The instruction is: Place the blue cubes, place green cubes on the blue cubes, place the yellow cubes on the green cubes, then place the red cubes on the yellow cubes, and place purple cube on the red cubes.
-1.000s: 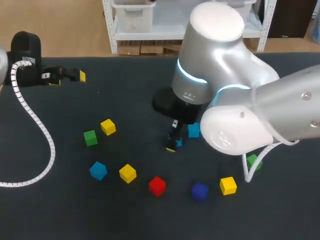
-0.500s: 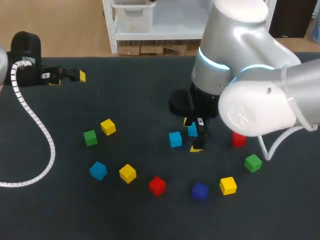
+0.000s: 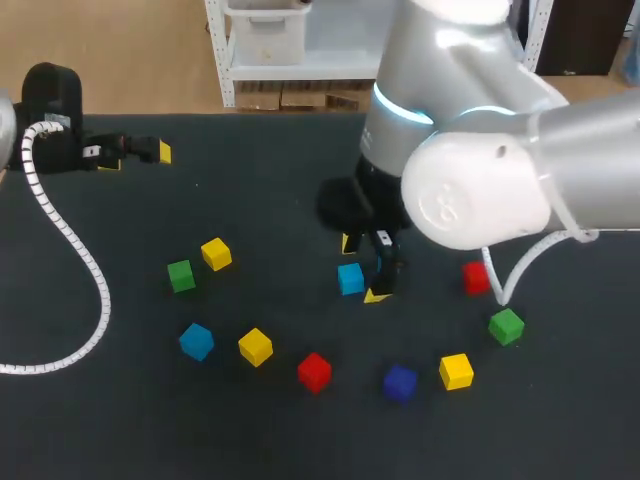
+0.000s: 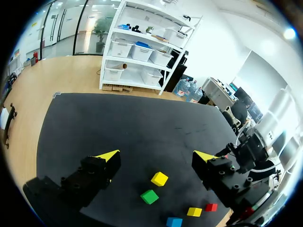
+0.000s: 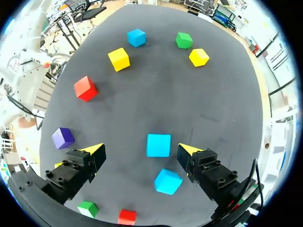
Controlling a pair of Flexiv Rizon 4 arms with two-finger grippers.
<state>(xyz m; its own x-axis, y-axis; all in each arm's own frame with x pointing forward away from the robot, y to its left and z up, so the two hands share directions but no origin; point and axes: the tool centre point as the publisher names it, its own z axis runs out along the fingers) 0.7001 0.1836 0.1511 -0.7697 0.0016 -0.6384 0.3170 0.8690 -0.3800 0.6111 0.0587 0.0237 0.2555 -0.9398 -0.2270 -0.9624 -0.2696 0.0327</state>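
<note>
My right gripper [image 3: 362, 270] hangs open over the table's middle, with one blue cube [image 3: 350, 278] [image 5: 158, 144] on the cloth between its spread fingers, untouched. A second blue cube [image 5: 167, 181] lies close beside it, under the wrist, mostly hidden in the head view. A third blue cube [image 3: 196, 341] sits at the front left with a yellow cube [image 3: 255, 347], a green cube [image 3: 181, 275] and another yellow cube [image 3: 215, 253]. A red cube [image 3: 314, 371], the purple cube [image 3: 400, 382], a yellow cube [image 3: 456, 371], a green cube [image 3: 506, 326] and a red cube [image 3: 476, 278] ring the front right. My left gripper [image 3: 138, 158] [image 4: 156, 158] rests open and empty at the far left.
The left arm's white ribbed cable [image 3: 70, 250] loops across the cloth at the left edge. The dark table cloth [image 3: 260, 190] is bare between the two grippers. My right arm's bulky elbow [image 3: 470, 190] overhangs the right half.
My right gripper swung right, away from the blue cube it stood over, then came back left beside it. The red and green cubes at the right came out from under the arm. The left arm stayed still.
</note>
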